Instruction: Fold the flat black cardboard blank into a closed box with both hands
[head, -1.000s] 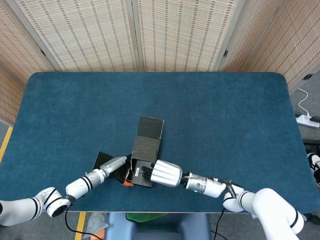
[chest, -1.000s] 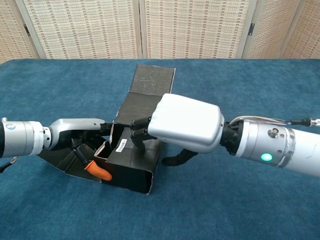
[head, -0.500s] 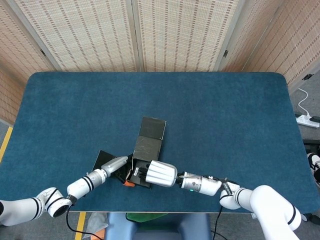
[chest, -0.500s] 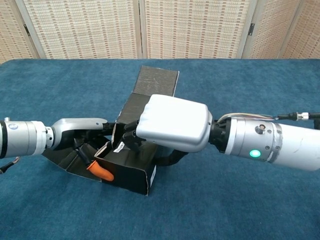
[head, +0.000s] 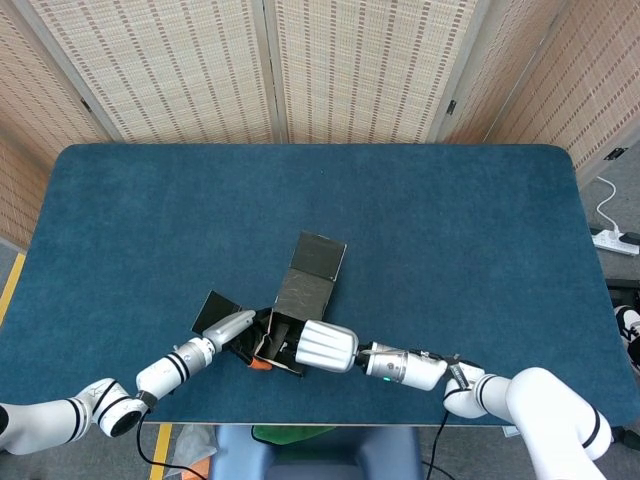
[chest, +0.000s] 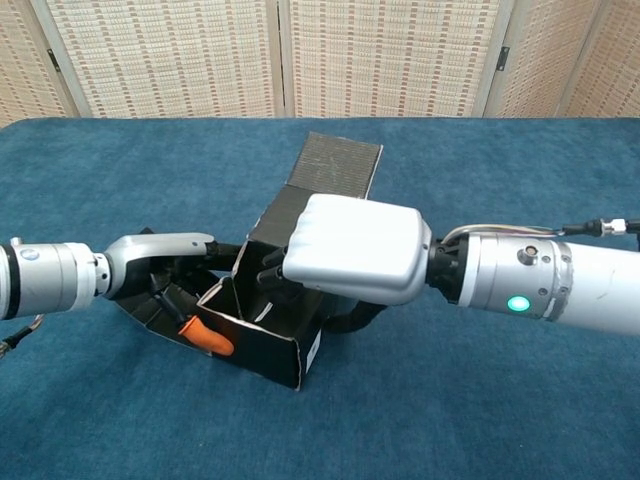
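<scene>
The black cardboard box (chest: 268, 340) (head: 300, 296) lies half folded near the table's front edge, its long lid flap (chest: 340, 163) (head: 322, 256) stretching away toward the back. My right hand (chest: 350, 248) (head: 325, 346) covers the box's top from the right, its dark fingers curled over the right wall and reaching inside. My left hand (chest: 165, 262) (head: 228, 328) reaches in from the left; its orange-tipped finger (chest: 205, 337) lies outside the box, against its near wall. The box interior is mostly hidden by the right hand.
The blue felt table (head: 450, 240) stretches wide behind and to the right of the box. Woven folding screens (head: 270, 70) stand beyond its far edge. A power strip and cable (head: 612, 236) lie on the floor at the right.
The box has turned clockwise and slid slightly right, its lid flap now pointing further right. Both hands barely moved; the left end of the box has opened up wider.
</scene>
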